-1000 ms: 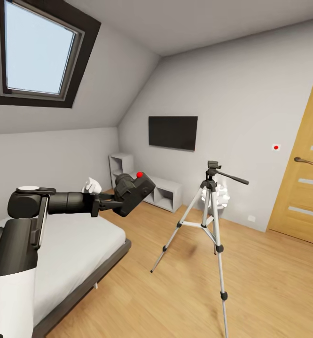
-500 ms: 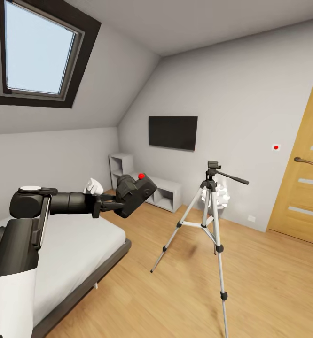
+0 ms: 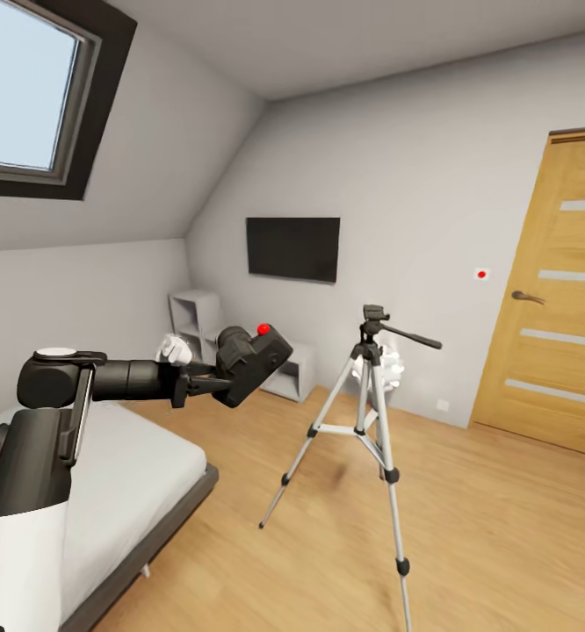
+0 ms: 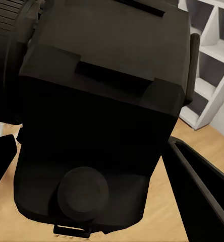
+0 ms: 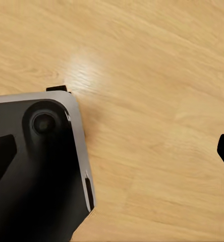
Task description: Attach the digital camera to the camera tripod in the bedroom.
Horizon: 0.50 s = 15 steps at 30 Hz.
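Note:
The black digital camera, red button on top, hangs tilted in the air over the wood floor, just right of the bed. My left gripper is shut on it from the left. In the left wrist view its dark body sits between the two fingers. The camera tripod stands on the wood floor of the bedroom, to the right of the camera and farther off, its black head bare and its pan handle pointing right. My right gripper is open over bare floor.
A grey bed lies at the lower left. White cube shelves and a wall TV stand at the far wall. A small white object sits behind the tripod. A wooden door is at the right.
The head view has turned to the right, so tripod, TV and door sit further left in the picture. The left arm still holds the camera in much the same pose.

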Motion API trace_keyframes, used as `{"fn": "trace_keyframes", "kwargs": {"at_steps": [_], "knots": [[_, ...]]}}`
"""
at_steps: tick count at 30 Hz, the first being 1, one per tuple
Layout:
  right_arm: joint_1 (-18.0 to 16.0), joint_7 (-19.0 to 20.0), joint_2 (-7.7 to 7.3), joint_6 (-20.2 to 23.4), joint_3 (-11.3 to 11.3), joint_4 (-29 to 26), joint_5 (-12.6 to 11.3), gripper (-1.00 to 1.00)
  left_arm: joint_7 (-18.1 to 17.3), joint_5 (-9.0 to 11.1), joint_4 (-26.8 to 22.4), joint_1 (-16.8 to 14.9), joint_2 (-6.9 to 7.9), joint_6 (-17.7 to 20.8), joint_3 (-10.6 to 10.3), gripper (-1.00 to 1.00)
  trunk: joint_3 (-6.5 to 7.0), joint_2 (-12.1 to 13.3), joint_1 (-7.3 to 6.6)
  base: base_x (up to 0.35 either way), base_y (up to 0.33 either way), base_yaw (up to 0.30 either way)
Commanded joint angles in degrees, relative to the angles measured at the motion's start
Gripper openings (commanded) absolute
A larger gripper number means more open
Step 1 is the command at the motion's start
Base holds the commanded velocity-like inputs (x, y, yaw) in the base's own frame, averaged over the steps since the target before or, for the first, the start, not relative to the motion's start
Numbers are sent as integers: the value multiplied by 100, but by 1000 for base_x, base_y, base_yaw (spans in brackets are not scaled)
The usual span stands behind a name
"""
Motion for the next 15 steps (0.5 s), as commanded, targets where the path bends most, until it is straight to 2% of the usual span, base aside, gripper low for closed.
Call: {"fn": "trace_keyframes", "kwargs": {"at_steps": [1,5,11,15], "knots": [[-6,-5,5,-24,38,19,-17,100,-63,-58,-6,-1,2,57,5,-100,-2,-4,5,322,122,-255],[-6,-6,9,-24,38,19,-17,100,-63,-58,-6,0,1,57,3,-100,-2,-4,5,317,143,-132],[-6,3,10,-24,38,19,-17,100,-63,-58,-6,-1,1,57,-3,-100,-2,-4,5,336,17,-9],[-6,11,10,-24,38,19,-17,100,-63,-58,-6,-1,-3,57,-4,-100,-2,-4,5,225,0,0]]}}
